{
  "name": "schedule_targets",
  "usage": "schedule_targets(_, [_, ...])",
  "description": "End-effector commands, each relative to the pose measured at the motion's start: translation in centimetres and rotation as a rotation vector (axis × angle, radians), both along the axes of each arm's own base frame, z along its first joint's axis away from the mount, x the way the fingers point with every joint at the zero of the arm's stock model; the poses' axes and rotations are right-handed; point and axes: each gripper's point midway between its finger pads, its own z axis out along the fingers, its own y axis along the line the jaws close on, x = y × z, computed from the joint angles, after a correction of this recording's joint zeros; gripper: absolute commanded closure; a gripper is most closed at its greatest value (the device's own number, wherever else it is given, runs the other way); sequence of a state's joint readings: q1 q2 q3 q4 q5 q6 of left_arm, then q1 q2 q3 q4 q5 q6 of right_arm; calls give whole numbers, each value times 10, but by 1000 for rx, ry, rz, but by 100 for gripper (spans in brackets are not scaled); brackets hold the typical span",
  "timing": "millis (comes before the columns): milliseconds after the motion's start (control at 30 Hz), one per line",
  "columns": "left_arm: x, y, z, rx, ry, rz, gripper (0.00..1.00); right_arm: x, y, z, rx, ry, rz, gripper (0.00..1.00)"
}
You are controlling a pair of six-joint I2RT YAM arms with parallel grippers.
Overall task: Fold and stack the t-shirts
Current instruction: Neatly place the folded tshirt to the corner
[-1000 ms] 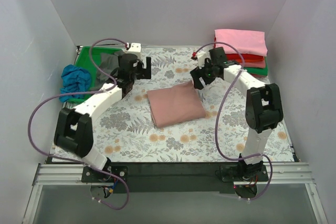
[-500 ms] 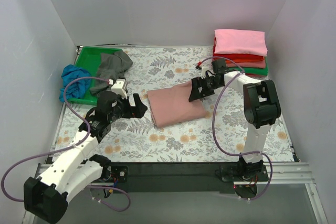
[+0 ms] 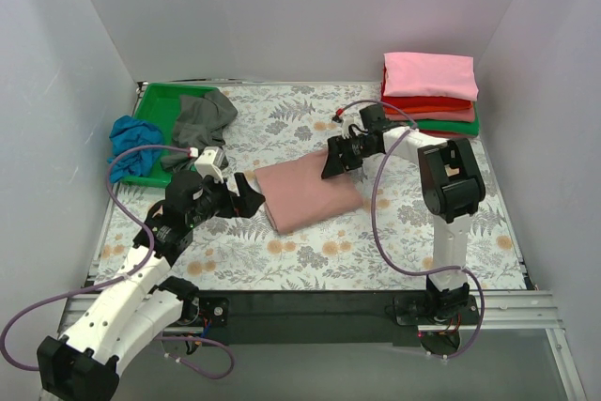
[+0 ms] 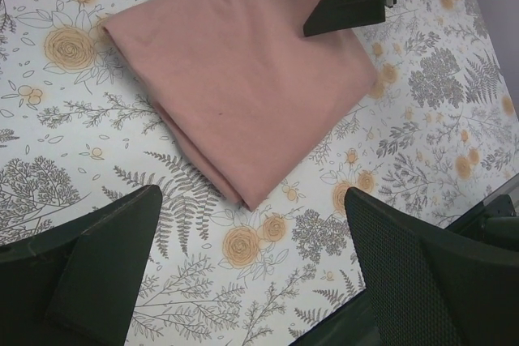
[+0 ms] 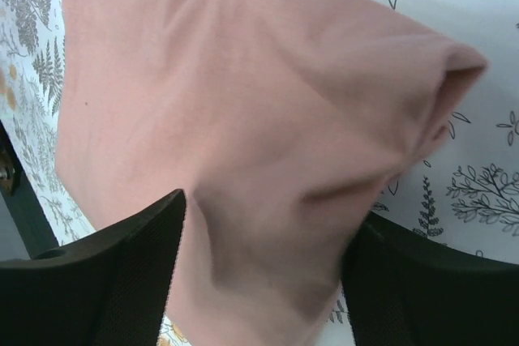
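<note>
A folded dusty-pink t-shirt lies flat mid-table; it also shows in the left wrist view. My left gripper is open and empty, well above the covering just off the shirt's left edge. My right gripper is at the shirt's far-right corner, jaws open and wide apart, with bunched pink cloth lying between the fingers. A stack of folded shirts stands at the back right: pink over red over green.
A green tray sits at the back left with a crumpled grey shirt on it and a blue shirt hanging over its left edge. White walls close three sides. A floral covering covers the table.
My left arm swung from near the tray to just off the shirt's left edge. My right gripper moved left onto the shirt's far-right corner, and the shirt shifted slightly left.
</note>
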State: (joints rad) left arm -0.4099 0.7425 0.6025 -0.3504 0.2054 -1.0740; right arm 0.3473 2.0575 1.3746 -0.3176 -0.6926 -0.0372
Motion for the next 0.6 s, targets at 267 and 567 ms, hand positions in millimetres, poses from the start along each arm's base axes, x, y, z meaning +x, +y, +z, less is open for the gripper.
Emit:
schedule_targets(267, [-7, -2, 3, -20, -15, -21, 5, -29, 5, -36, 68, 266, 12, 99])
schedule_targets(567, [-10, 1, 11, -30, -48, -14, 5, 29, -10, 66, -20, -143, 55, 99])
